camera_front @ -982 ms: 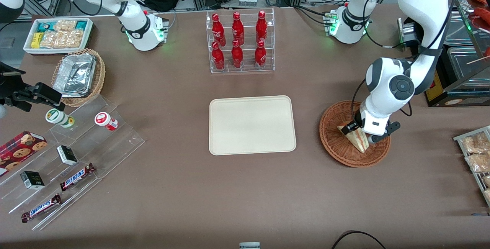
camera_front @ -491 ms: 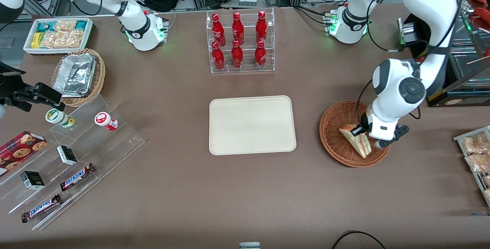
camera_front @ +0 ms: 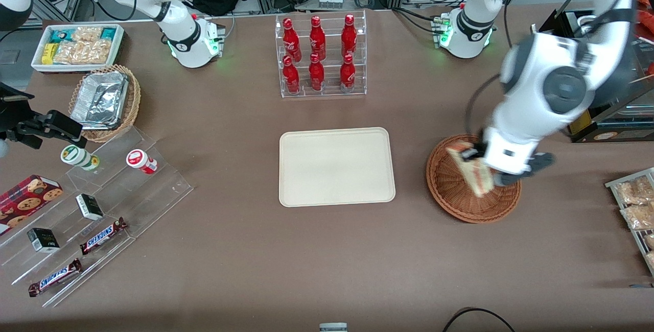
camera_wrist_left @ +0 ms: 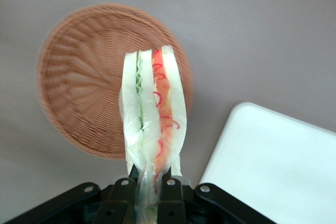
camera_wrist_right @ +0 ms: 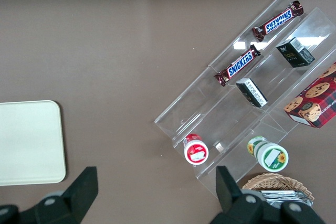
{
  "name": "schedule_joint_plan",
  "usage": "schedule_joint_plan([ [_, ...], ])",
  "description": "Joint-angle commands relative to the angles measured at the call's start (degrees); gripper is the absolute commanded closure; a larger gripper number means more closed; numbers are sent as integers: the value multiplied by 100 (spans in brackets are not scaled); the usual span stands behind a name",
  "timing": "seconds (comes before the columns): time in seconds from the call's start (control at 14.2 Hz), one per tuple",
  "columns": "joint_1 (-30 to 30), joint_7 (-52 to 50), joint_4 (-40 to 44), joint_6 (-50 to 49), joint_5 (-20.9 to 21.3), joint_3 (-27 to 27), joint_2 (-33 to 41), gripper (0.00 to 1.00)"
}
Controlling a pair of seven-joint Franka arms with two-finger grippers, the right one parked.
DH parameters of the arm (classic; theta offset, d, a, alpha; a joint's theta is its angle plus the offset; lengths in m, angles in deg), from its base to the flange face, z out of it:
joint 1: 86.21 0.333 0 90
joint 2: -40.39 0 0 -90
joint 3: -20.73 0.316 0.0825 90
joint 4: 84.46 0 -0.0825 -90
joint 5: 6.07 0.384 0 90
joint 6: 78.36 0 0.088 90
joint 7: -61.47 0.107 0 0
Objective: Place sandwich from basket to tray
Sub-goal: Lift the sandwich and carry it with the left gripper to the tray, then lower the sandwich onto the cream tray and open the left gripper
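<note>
My left gripper [camera_front: 483, 166] is shut on the sandwich [camera_front: 471, 169], a wrapped white-bread wedge with red-orange and green layers, and holds it in the air above the reddish-brown wicker basket [camera_front: 448, 189]. In the left wrist view the sandwich [camera_wrist_left: 152, 114] sticks out from between the fingers [camera_wrist_left: 169, 187], with the basket [camera_wrist_left: 84, 82] below it holding nothing and the gripper [camera_wrist_left: 148, 187] clamped on the wedge's narrow end. The cream-beige tray [camera_front: 336, 166] lies flat at the table's middle, bare; its corner shows in the left wrist view [camera_wrist_left: 273, 166].
A clear rack of red bottles [camera_front: 320, 55] stands farther from the camera than the tray. Toward the parked arm's end are a tan basket with foil trays [camera_front: 104, 101], a white snack bin [camera_front: 76, 46] and a clear stepped stand with snacks [camera_front: 92, 214]. Snack packets [camera_front: 636, 204] lie at the working arm's end.
The left gripper has risen from the basket with the sandwich in it; the sandwich has left the basket floor. The arm's wrist has swung higher, toward the camera.
</note>
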Motion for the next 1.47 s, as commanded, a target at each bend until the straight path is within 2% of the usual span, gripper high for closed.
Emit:
schedule_joint_plan([
  [0.0, -720, -100, 130, 411, 13, 14, -471, 88],
  [0.21, -1397, -205, 130, 1087, 75, 23, -962, 88],
  [0.49, -2013, -240, 139, 1694, 75, 32, -1543, 87],
  [0.91, -2540, -556, 139, 2767, 75, 67, -2177, 86],
  [1.26, -2770, -680, 104, 2900, 83, 146, -2318, 84],
  [1.33, -2770, -689, 113, 2901, 75, 146, -2353, 69],
  [1.4, -2770, -698, 130, 2901, 75, 155, -2353, 38],
])
